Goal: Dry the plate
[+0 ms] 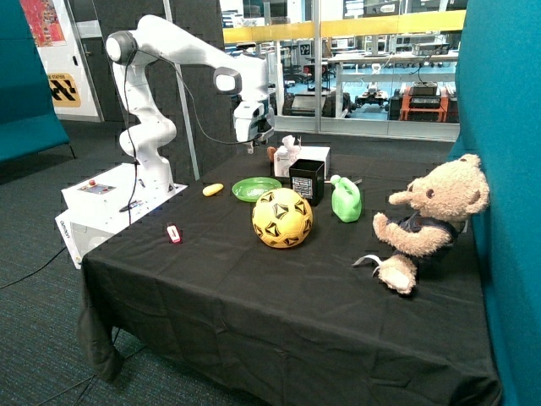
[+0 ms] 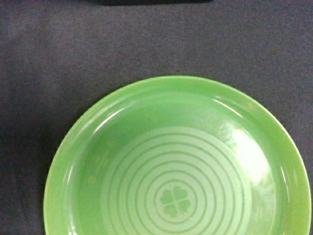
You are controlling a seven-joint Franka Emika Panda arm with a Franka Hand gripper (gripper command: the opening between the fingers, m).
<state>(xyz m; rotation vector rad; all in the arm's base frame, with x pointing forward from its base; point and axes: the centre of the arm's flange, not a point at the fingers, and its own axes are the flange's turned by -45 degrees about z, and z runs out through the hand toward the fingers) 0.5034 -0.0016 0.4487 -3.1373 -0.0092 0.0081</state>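
We see the white Franka arm's claw (image 1: 251,145) hanging in the air above the round shallow light-green plastic plate (image 1: 256,188), clear of it, nothing visibly in its grip. Can't tell whether it is spread or pressed together: the outside view shows it only as a dark lump under the wrist, and the wrist view shows none of it.

The plate lies flat on the black-cloth tabletop (image 1: 254,288), between a small yellow banana-shaped toy (image 1: 212,189) and a black cube-shaped box with a white label (image 1: 306,180), with a yellow football with black markings (image 1: 282,217) just in front of it.

Outside view only:
- green jug-shaped plastic bottle (image 1: 346,200) beside the black box
- white box (image 1: 303,159) behind the black box
- tan teddy bear in a dark top (image 1: 429,218) sitting at the tabletop's far end, well apart from the plate
- small red and white object (image 1: 173,233) on the cloth near the arm's base

Wrist view only:
- plate (image 2: 178,161) seen straight from above, cut off by the frame edge
- pale concentric rings on the plate floor with a four-leaf clover print (image 2: 175,201) at the centre
- bright glare patch (image 2: 249,154) on the inner slope
- nothing resting in the plate
- dark cloth around the rim
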